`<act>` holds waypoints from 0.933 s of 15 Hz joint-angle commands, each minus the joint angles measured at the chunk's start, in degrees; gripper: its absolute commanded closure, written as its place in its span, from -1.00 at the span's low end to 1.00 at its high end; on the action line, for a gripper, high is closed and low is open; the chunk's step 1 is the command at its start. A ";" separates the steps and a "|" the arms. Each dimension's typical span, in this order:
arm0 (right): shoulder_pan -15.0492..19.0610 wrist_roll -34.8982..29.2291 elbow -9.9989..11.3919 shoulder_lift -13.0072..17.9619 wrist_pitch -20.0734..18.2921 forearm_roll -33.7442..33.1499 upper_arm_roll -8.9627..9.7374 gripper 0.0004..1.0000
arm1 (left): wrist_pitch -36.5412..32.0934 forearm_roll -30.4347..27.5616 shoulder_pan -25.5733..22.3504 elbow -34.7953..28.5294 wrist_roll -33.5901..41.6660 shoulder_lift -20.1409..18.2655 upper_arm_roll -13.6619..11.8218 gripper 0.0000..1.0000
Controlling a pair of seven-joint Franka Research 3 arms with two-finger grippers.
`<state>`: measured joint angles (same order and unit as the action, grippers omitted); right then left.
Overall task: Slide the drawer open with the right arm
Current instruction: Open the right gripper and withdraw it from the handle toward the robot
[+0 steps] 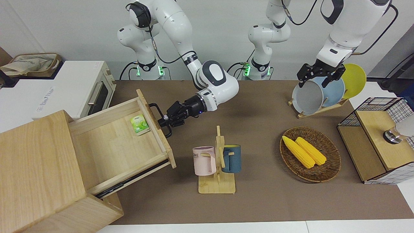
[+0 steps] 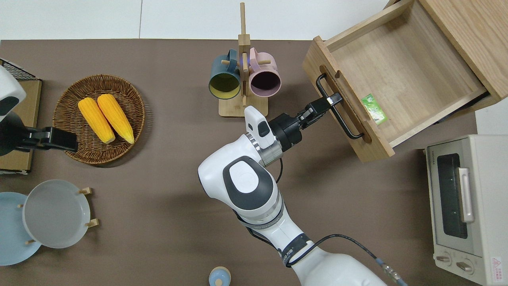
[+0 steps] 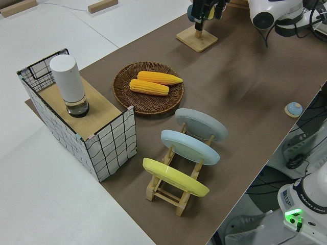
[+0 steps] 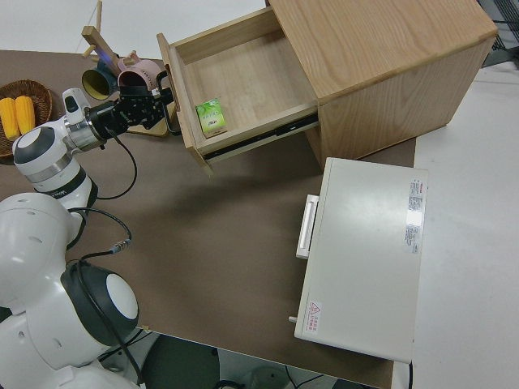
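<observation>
The right gripper's fingers clamp the bar handle so the drawer slides out; left arm parked.

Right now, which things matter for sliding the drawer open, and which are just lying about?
In the job: drawer, pulled well out; its handle; right gripper, shut on the handle.

Lying about: green packet in the drawer, mugs, corn basket, plate rack, wire rack, toaster oven. Left arm parked.
</observation>
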<state>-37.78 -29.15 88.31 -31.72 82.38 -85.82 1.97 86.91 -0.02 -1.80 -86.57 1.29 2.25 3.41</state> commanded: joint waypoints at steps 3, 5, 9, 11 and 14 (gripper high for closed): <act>-1.06 1.47 -1.56 -0.19 -0.56 -0.23 -0.21 -0.54 | -1.13 0.98 -0.22 1.49 0.56 0.65 0.37 -0.99; -0.89 -0.19 -2.00 -0.10 -0.47 1.71 -0.21 -0.98 | -1.13 0.98 -0.22 1.49 0.56 0.65 0.37 -0.99; -0.71 -6.79 -2.44 -0.10 0.06 3.91 -0.21 -0.98 | -1.13 0.98 -0.22 1.49 0.56 0.65 0.37 -0.99; -0.89 -6.53 -2.44 -0.10 0.06 4.00 -0.21 -0.98 | -1.13 0.98 -0.22 1.40 0.56 0.65 0.37 -0.99; -1.24 -5.57 -2.53 -0.01 -0.20 4.26 -0.04 -0.98 | -1.13 0.98 -0.22 1.49 0.56 0.65 0.37 -0.99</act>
<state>-38.57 -34.45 86.49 -31.70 82.39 -83.18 1.93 86.91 -0.02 -1.80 -86.57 1.29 2.25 3.41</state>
